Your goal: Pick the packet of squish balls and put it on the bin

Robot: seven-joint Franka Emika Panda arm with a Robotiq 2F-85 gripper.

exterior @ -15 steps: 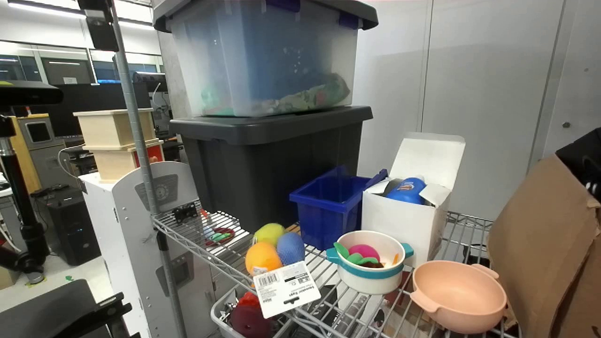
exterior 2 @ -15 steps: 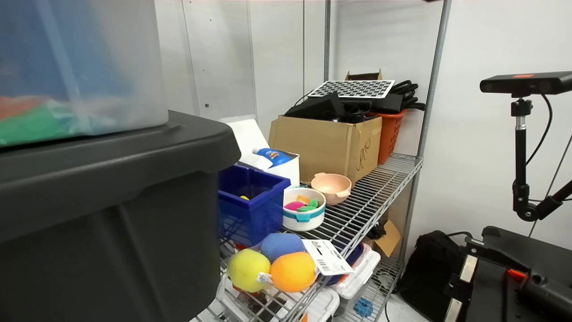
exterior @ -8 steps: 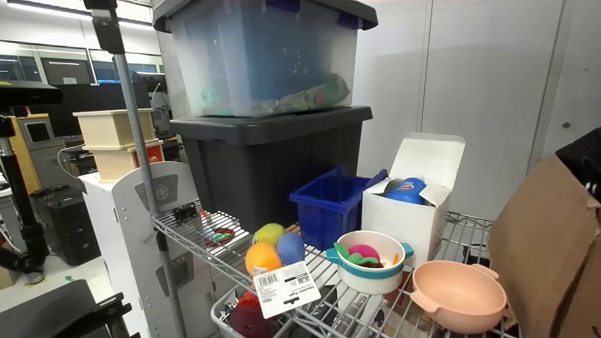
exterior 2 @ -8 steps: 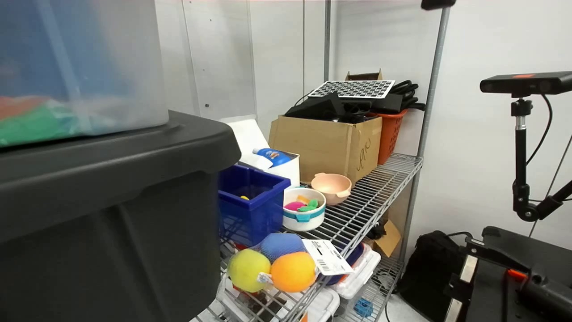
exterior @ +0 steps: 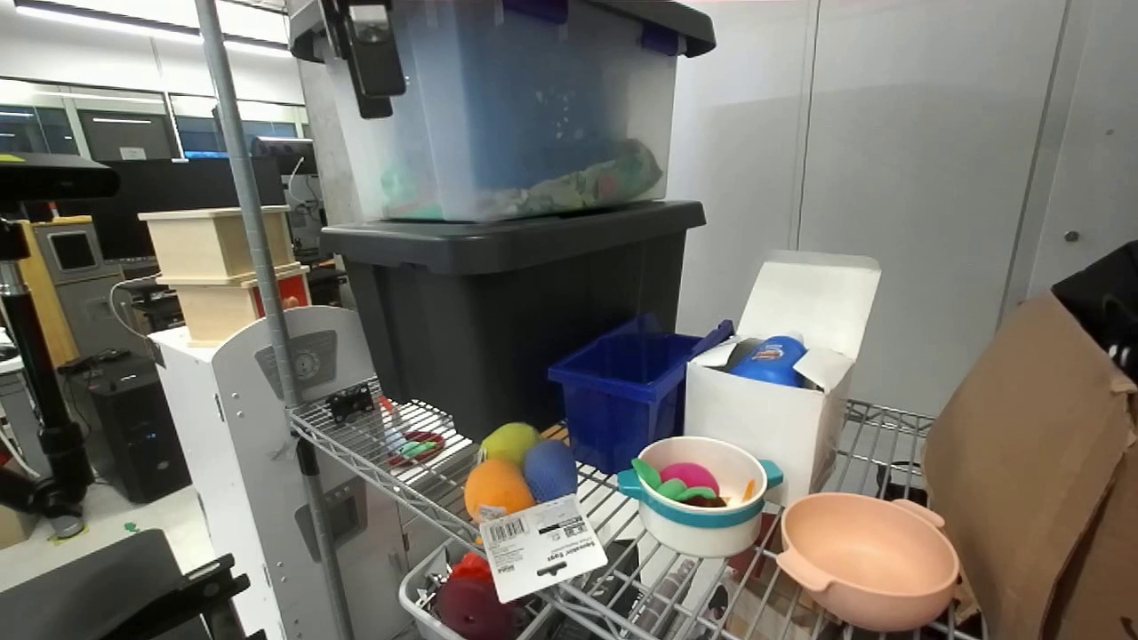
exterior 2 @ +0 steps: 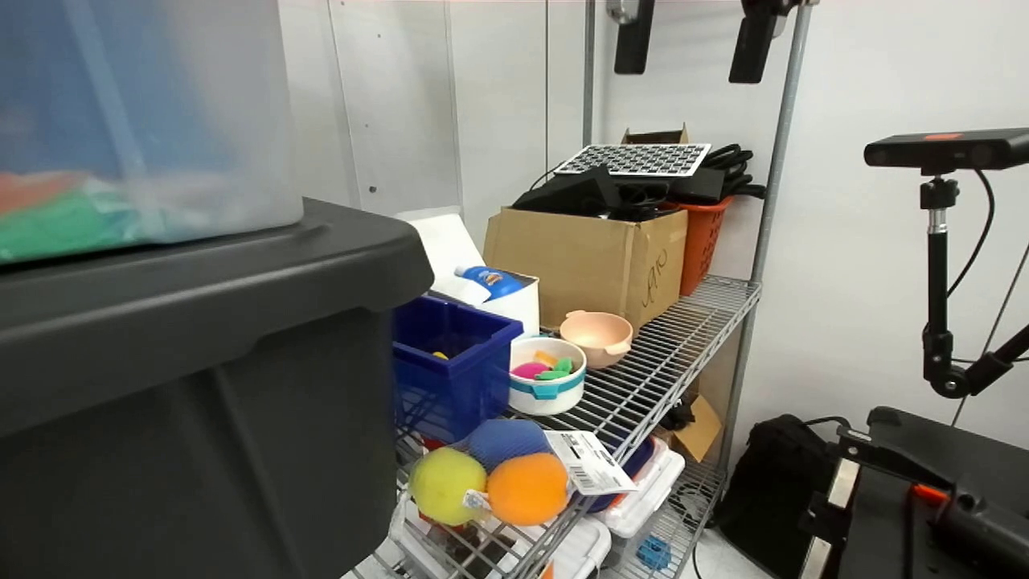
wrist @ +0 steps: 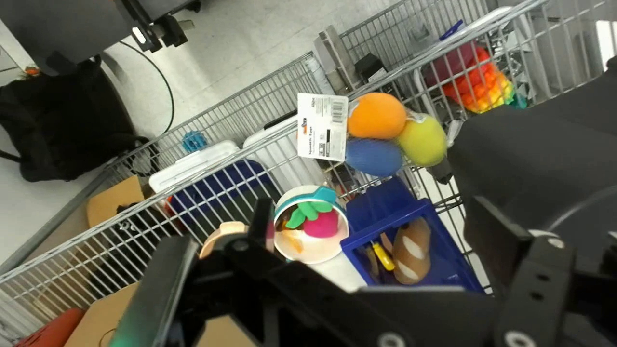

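Upper left of the frame in an exterior view, your claw is the only thing I see moving: it's now past the metal post and in front of the frosted tote, further right than a second ago. In an exterior view both fingers now poke into the upper right of the frame, up from at most a dark sliver at the top edge. They're spread wide, nothing between them, so this reads like the start of your approach, nothing picked yet.

Going right, the wire counter starts at the lower left, and at lower middle the packet of squish balls lies near its front edge. Hasn't budged, label card still over the rail. I'd go for the balls, since the card would probably just bend.

Around the centre, the blue bin hasn't moved either and it's near the packet, so your carry should be short. Heads up, the wrist view shows a brown loaf-looking thing and something yellow inside, so the packet may end up on top of those. Just right of the bin there's a white bowl you could clip.
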